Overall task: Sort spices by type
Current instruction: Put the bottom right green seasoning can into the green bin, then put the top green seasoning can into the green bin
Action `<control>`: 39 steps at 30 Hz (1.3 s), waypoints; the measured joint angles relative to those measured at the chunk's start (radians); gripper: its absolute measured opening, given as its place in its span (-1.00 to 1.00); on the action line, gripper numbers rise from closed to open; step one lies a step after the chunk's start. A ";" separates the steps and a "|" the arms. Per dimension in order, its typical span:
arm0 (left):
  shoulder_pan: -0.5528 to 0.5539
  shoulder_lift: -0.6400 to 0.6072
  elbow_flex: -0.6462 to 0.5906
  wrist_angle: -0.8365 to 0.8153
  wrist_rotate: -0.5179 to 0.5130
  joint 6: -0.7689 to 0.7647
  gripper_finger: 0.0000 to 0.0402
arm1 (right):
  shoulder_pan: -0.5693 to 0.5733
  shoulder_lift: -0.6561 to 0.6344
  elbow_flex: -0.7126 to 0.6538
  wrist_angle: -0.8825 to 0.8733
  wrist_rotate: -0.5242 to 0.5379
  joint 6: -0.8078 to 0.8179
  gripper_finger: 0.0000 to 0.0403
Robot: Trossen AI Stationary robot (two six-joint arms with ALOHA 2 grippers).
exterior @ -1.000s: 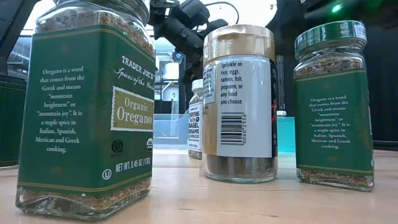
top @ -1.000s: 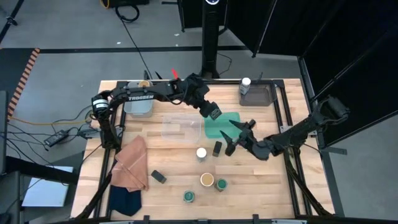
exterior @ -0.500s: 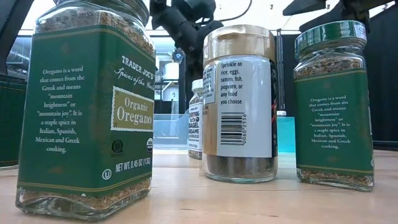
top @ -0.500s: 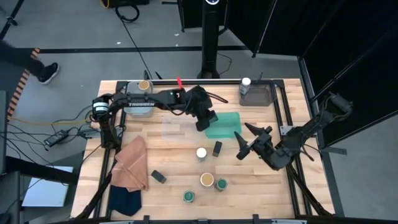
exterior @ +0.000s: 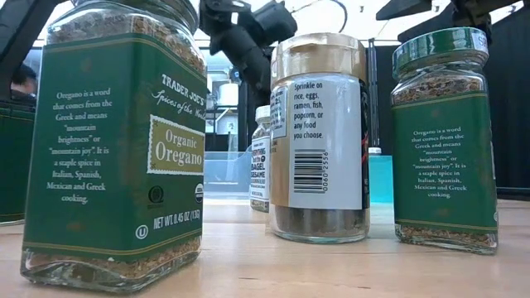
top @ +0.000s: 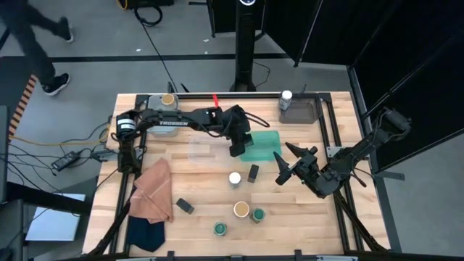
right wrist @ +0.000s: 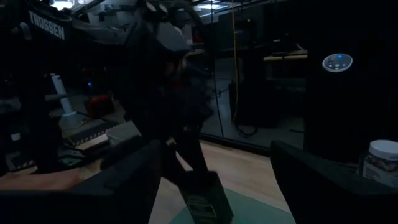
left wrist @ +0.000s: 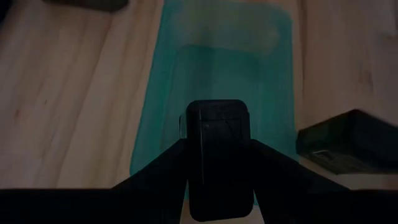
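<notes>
over the teal tray (top: 262,146), left gripper (top: 237,148) pinches a dark tin (left wrist: 216,138) upright, tray directly beneath; right gripper (top: 290,165) waits spread, beside the tray.

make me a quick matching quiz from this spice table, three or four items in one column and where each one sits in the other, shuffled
Items:
1. dark tin
2. white-lidded jar
3. orange cloth
4. tan-lidded jar

Places:
A. folded at the table's left edge
B. beside a green-lidded jar
C. held in the left end effector over the teal tray
D. alone, mid-table, near a standing dark tin

Pairs: 1-C, 2-D, 3-A, 4-B
</notes>
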 joint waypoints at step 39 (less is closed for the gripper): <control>-0.006 0.013 0.706 -0.706 0.073 0.286 0.17 | 0.020 0.000 0.128 0.119 -0.073 -0.350 0.51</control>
